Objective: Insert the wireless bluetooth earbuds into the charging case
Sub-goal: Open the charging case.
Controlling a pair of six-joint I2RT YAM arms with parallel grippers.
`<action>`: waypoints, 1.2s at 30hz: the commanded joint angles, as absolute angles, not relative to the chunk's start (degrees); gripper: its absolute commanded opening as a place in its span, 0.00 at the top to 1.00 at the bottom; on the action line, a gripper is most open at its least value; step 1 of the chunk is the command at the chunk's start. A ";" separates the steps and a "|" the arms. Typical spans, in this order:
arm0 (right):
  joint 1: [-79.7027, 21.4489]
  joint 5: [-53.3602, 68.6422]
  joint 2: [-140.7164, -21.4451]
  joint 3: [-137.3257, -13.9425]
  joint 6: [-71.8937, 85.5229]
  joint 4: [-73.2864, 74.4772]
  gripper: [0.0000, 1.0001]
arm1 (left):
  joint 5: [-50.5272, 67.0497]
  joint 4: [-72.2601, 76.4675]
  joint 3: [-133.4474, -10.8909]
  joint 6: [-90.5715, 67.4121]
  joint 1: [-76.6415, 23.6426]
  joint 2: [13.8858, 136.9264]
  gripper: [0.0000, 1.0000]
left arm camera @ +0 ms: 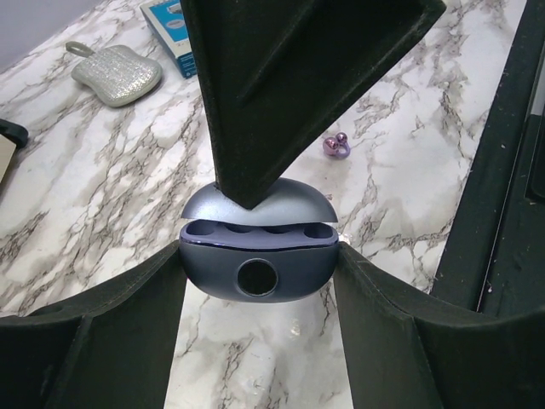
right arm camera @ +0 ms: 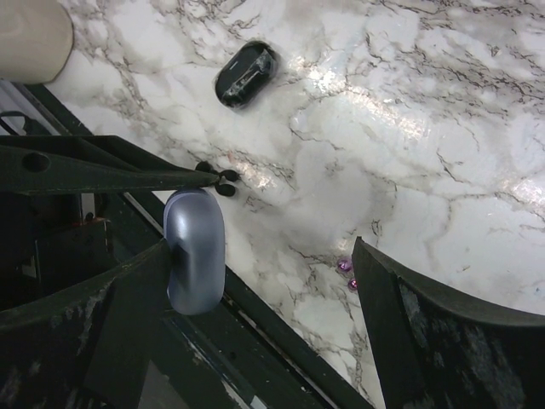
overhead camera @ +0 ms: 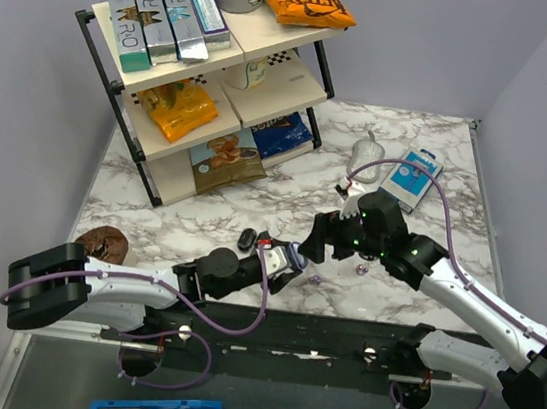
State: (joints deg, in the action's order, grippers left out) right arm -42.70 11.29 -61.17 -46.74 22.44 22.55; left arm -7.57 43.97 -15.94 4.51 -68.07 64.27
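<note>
I am holding the charging case (left arm camera: 255, 274) in the left gripper (overhead camera: 283, 258), whose fingers are clamping it from opposite sides, close to the near edge of the marble table (overhead camera: 287, 181) and about midway across. The lid is only part open, with a right fingertip pushing it up, and the sockets under it are looking empty, so I am taking it that no bud is seated yet. The right gripper (right arm camera: 264, 256) has one finger against the lid, with its fingers spread wide and nothing between them.

I am reading the small purple pieces lying on the marble right of the case as the earbuds (right arm camera: 220, 181). A black oval object (right arm camera: 245, 74) lies further left and a little farther off. The buds are too small for me to tell one from the other, or which way up either one is lying.

So I am judging this to be the lid-opening step, with the case presented and the first bud not yet picked. Next I am expecting to finish opening the lid with the right finger, then close the right gripper on the case before the left lets go.
</note>
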 commanded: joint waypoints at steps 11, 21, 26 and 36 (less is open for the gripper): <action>-42.89 6.33 -60.21 -45.97 22.85 24.61 0.05 | -9.40 46.23 -15.21 4.92 -69.08 62.75 1.00; -42.89 4.49 -59.06 -46.49 22.94 25.31 0.05 | -10.37 46.67 -15.03 5.01 -69.17 63.10 1.00; -42.89 3.78 -58.89 -46.32 23.11 25.84 0.05 | -10.72 46.76 -14.94 5.01 -69.34 62.75 1.00; -42.89 14.67 -53.09 -43.69 26.36 16.53 0.02 | -12.30 47.99 -15.29 5.19 -69.43 63.10 1.00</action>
